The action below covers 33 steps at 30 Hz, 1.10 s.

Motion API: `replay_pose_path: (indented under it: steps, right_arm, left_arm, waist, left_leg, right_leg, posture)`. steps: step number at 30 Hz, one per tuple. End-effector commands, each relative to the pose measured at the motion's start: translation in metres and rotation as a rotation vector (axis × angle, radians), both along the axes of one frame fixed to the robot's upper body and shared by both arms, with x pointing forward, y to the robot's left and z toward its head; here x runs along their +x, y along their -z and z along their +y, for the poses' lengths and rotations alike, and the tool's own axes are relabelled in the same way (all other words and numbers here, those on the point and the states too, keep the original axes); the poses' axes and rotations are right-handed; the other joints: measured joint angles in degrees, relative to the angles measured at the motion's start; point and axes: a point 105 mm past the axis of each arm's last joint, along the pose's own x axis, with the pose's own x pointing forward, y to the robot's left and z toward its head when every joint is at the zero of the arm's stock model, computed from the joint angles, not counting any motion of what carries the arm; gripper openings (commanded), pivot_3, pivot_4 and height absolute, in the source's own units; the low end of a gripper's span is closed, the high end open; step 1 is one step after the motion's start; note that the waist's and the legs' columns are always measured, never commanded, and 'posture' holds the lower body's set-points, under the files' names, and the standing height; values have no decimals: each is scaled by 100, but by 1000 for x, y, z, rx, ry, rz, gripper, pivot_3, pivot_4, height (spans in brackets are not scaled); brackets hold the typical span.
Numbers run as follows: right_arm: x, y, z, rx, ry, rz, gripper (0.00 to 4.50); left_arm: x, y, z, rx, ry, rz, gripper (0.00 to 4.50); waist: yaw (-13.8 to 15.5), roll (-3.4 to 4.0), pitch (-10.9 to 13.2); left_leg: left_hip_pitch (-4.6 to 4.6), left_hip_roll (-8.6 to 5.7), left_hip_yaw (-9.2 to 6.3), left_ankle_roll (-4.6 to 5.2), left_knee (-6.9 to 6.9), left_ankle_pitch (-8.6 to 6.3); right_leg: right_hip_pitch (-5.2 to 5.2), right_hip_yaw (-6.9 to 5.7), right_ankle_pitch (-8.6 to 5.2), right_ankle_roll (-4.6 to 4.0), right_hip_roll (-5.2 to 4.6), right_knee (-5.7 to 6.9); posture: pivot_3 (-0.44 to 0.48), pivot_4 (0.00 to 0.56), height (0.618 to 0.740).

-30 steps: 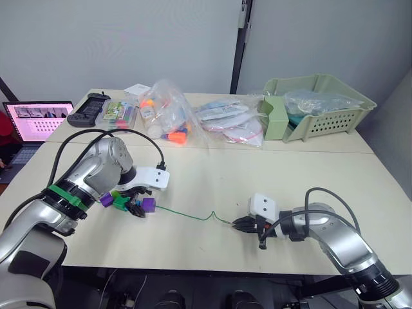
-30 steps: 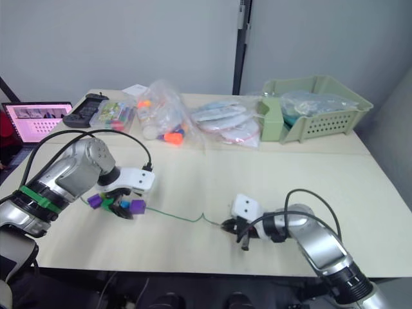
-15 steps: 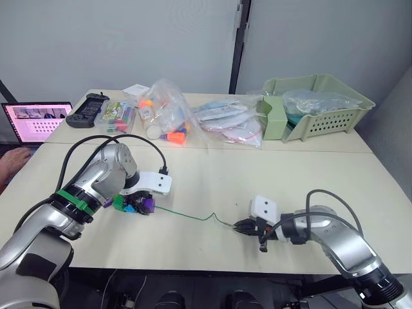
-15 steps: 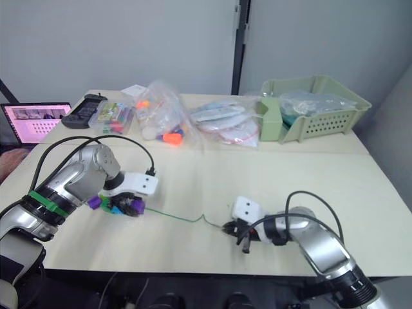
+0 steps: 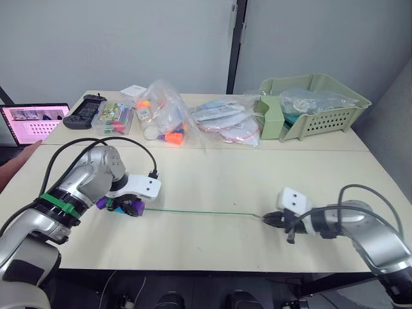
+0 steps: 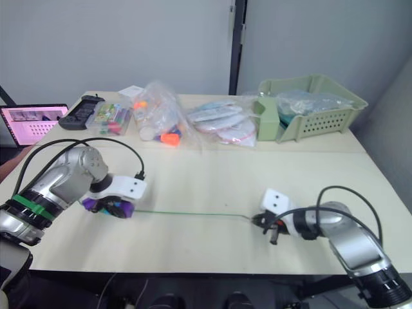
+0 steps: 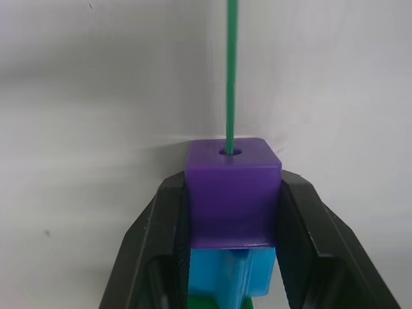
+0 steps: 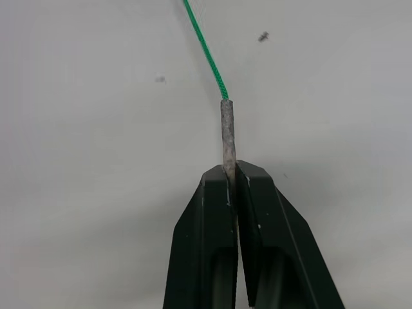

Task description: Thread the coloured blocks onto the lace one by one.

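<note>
The green lace lies stretched straight across the table between my two grippers. My left gripper is shut on a purple block, and the lace runs into the hole in that block's top. A blue block and a green one sit strung right behind it, and another purple block shows at the row's far end. My right gripper is shut on the lace's stiff pale tip, low over the table near its front edge.
At the table's back stand a green basket, clear plastic bags of coloured pieces, a marker case and a black controller. A laptop sits far left, with a person's hand near it.
My left gripper closed onto the purple block. My right gripper moved to the right with the lace's tip, and the slack, wavy lace is now pulled straight.
</note>
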Motion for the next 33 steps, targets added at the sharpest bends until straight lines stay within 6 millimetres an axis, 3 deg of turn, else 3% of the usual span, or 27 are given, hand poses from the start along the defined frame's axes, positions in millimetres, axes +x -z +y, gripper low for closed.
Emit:
replay_pose_path:
  steps: [1,6,11,15,20,27,33]
  right_arm:
    - [3,-10,-13,-1,25,-49,0]
    - [2,-8,-11,4,15,-48,0]
    - [5,-7,-7,8,7,-51,0]
    - [8,-7,-11,-5,20,-57,0]
    - [17,-15,-32,-53,86,-95,0]
    - [11,-16,-48,-87,129,-90,0]
    - [8,-12,-67,-118,196,-98,0]
  left_arm:
    - [3,0,44,93,-116,-27,1206]
    - [5,0,54,114,-125,-46,1206]
    - [2,3,37,45,-103,-27,1206]
    - [-1,4,36,47,-101,-22,1206]
    - [-1,2,20,4,-66,-37,1206]
    - [-9,0,-2,-39,-16,-31,1206]
    - [-14,3,-6,-43,-15,-29,1206]
  waist:
    - [-53,0,0]
    - [-93,2,-1]
    - [-90,3,-1]
    - [-74,3,-2]
    - [-68,3,-1]
    - [-26,3,-1]
    - [7,3,-1]
  left_leg:
    - [2,0,1,0,0,0]
    - [18,3,2,1,0,1]
    - [15,2,2,1,0,1]
    - [12,0,1,1,0,1]
    - [8,-4,1,1,0,1]
    - [2,-9,-1,1,0,0]
    - [0,-11,1,1,0,1]
  right_leg:
    - [1,1,0,0,0,1]
    - [2,5,-13,10,7,25]
    - [2,6,-12,7,6,26]
    - [2,6,-9,1,3,24]
    - [2,6,-7,-1,-1,23]
    - [2,6,-8,0,-7,19]
    - [3,8,-9,1,-8,12]
  posture:
    - [0,150,740]
    - [0,150,740]
    - [0,150,740]
    - [0,150,740]
    - [0,150,740]
    - [0,150,740]
    - [0,150,740]
